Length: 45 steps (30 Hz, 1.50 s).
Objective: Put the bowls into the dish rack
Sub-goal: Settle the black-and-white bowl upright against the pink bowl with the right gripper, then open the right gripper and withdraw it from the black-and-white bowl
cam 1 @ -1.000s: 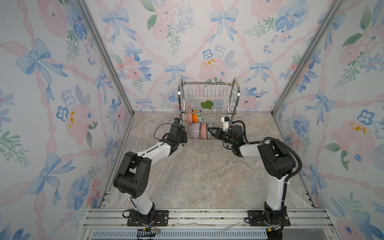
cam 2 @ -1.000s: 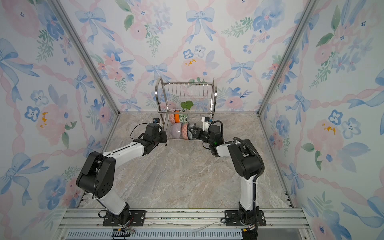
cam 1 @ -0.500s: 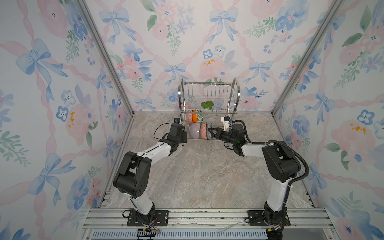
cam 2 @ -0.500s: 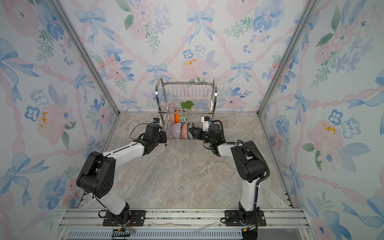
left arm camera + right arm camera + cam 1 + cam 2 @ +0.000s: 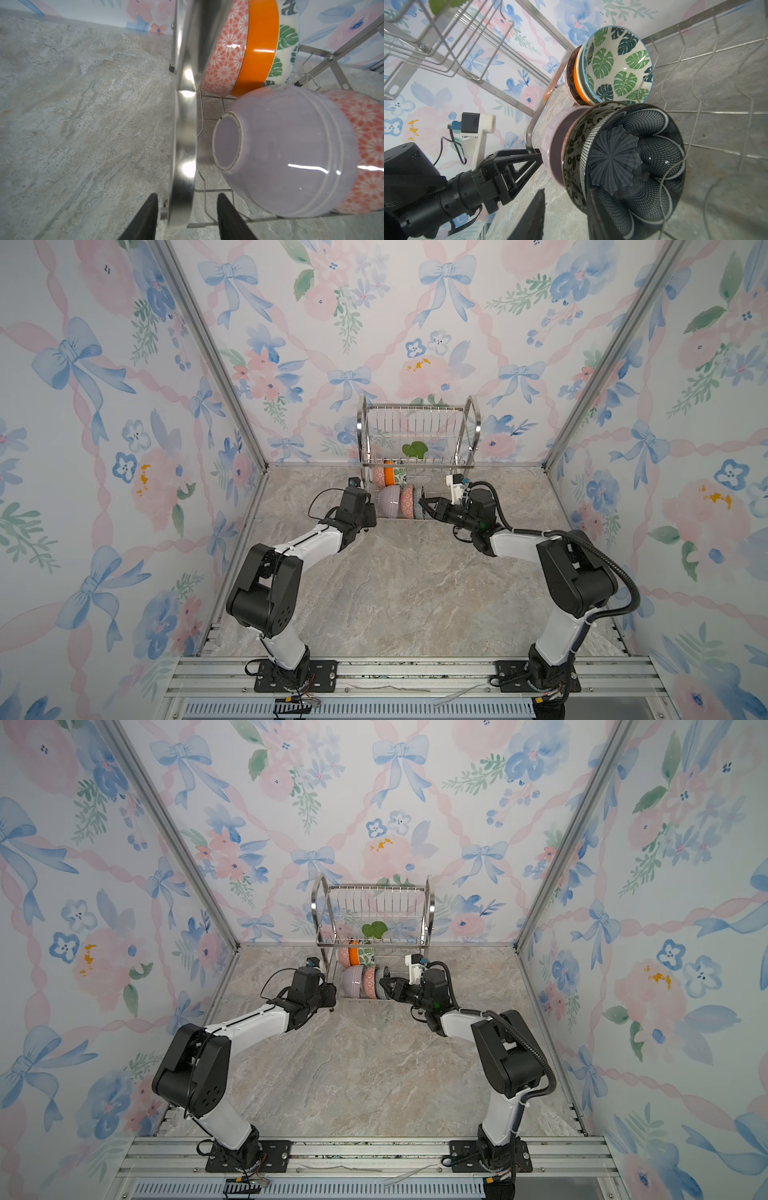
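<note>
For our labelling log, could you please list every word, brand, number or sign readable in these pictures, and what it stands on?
None: no text can be read in any view.
The bowls carry only patterns, the rack is bare steel, and any marks on the arms are too small to read.

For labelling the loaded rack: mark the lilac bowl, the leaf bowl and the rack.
lilac bowl (image 5: 388, 502), in a top view, outer wall.
leaf bowl (image 5: 616, 66), right wrist view, inside.
rack (image 5: 184, 128), left wrist view, side frame.

The dish rack (image 5: 185, 124), blurred up close, hides part of a pink-patterned bowl (image 5: 226, 52).
</note>
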{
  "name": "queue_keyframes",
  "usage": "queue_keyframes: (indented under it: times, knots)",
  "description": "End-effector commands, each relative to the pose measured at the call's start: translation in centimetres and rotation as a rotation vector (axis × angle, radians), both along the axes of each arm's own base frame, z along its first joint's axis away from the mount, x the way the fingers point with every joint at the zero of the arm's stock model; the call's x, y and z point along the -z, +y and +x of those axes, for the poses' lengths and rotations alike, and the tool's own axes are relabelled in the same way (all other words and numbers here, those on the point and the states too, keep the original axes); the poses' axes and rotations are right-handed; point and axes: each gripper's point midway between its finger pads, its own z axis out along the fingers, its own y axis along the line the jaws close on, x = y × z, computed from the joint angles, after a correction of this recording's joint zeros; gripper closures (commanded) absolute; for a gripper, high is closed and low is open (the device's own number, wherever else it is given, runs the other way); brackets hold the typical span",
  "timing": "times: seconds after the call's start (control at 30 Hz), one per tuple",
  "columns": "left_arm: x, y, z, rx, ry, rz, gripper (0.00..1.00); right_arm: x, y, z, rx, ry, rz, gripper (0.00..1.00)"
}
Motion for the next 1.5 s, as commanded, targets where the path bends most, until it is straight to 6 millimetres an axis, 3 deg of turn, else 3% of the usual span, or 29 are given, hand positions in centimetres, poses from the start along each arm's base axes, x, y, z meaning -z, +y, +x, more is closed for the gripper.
queue_keyframes:
  times: [0.0,0.13,0.17,0.2,0.43,0.47,0.5,0.97,1.07,1.17,1.37,1.47]
  knots:
    - [-1.2,0.4,-0.7,-0.011,-0.019,0.004,0.40,-0.3,-1.0,-0.4,0.028,-0.022,-0.043,0.61]
    - [-1.5,0.6,-0.9,-0.018,-0.024,0.005,0.37,-0.8,-1.2,-1.0,0.035,-0.032,-0.040,0.56]
    - [-1.5,0.6,-1.0,-0.018,-0.024,0.006,0.24,-0.7,-1.3,-1.2,0.038,-0.034,-0.045,0.55]
    - [-1.6,0.6,-1.0,-0.021,-0.027,0.007,0.21,-0.8,-1.3,-1.4,0.039,-0.039,-0.051,0.54]
    - [-2.0,0.9,-1.5,-0.034,-0.034,0.017,0.13,-0.8,-1.7,-2.6,0.051,-0.049,-0.094,0.51]
    - [-2.1,0.9,-1.6,-0.036,-0.036,0.017,0.04,-1.6,-1.8,-2.8,0.054,-0.064,-0.088,0.51]
    - [-2.3,0.9,-1.7,-0.036,-0.040,0.017,0.02,-1.8,-1.9,-3.0,0.052,-0.081,-0.104,0.50]
    - [-4.8,1.7,-3.2,-0.066,-0.097,0.023,0.02,-2.4,-2.8,-4.7,0.075,-0.117,-0.196,0.32]
    - [-5.8,2.2,-3.7,-0.083,-0.128,0.021,0.02,-2.4,-3.0,-5.0,0.080,-0.121,-0.219,0.22]
    - [-7.2,2.8,-4.3,-0.100,-0.177,0.011,0.02,-2.5,-3.1,-5.4,0.079,-0.129,-0.246,0.01]
    - [-10.0,4.6,-5.3,-0.154,-0.267,0.040,0.02,-2.9,-4.0,-6.2,0.105,-0.146,-0.317,0.04]
    - [-12.4,7.7,-6.1,-0.267,-0.340,0.113,0.02,-3.7,-5.2,-6.5,0.152,-0.162,-0.361,0.04]
